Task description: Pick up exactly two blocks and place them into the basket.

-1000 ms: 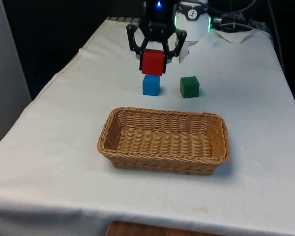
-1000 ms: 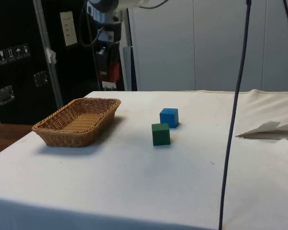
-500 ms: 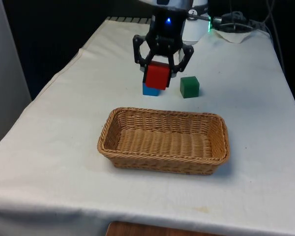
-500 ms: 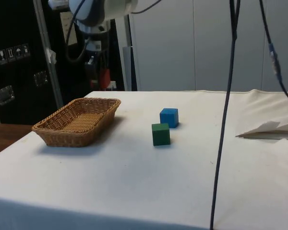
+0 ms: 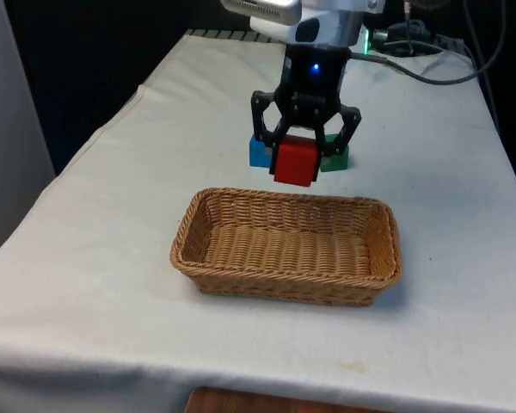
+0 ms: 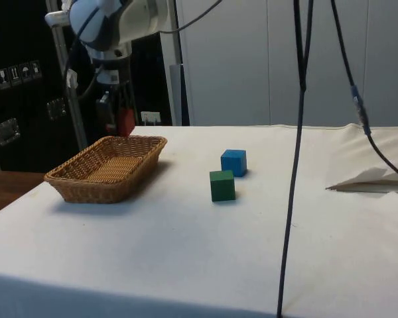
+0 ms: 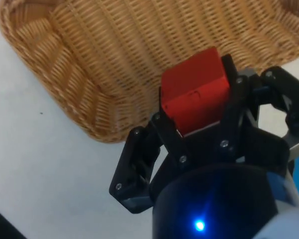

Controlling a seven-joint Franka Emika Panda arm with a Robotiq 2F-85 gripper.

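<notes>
You're carrying the first block — the end effector (image 5: pixel 296 163) is clamped on the red block (image 5: pixel 295 162), high above the basket's (image 5: pixel 371 258) far rim. Next, move over the middle, lower, release. Blue block (image 5: pixel 258 152) and green block (image 5: pixel 336 159) wait on the bench (image 5: pixel 95 258).
</notes>
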